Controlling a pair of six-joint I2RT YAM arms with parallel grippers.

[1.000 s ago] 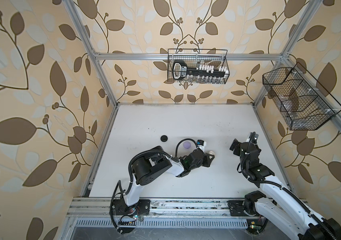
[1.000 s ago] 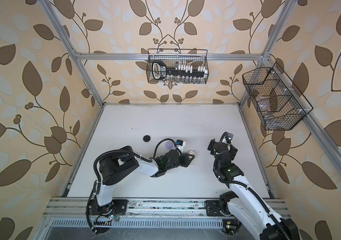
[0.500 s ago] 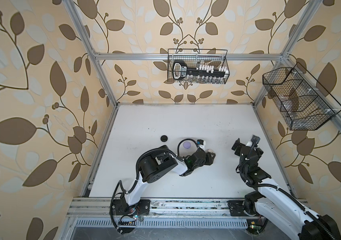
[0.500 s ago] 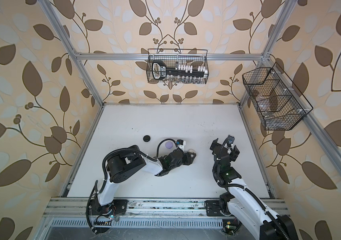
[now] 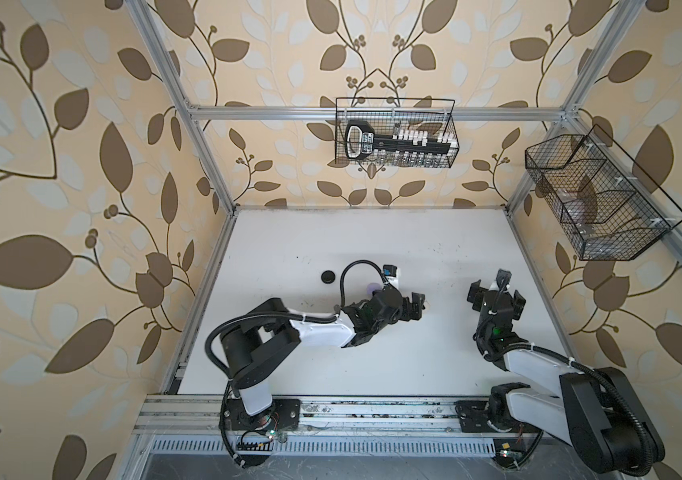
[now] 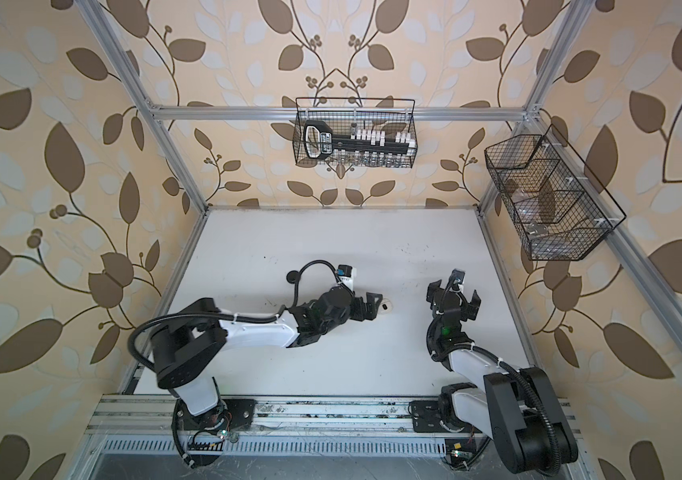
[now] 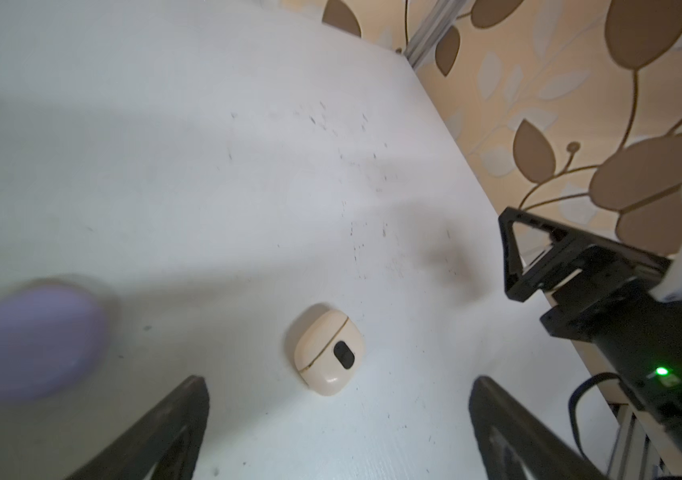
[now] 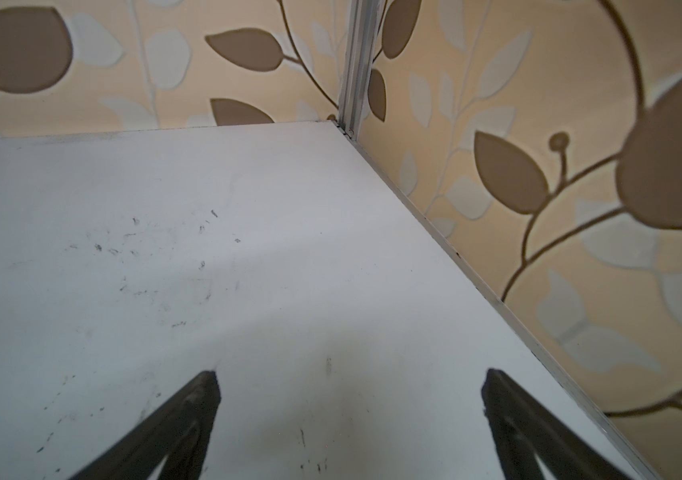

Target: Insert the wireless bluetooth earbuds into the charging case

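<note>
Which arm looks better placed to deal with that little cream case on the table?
The left. The left gripper hangs open right over the closed cream case, which lies between its fingers. The right gripper, also open, faces bare table near the corner.

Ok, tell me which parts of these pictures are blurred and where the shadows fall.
Left wrist view: the lavender case is smeared and soft, while the cream case is sharp; a broad soft shadow crosses the table. Right wrist view: the gripper's fingers at the near edge are out of focus, and a faint shadow lies between the right hand's fingers. Both top views are evenly lit and sharp.
</note>
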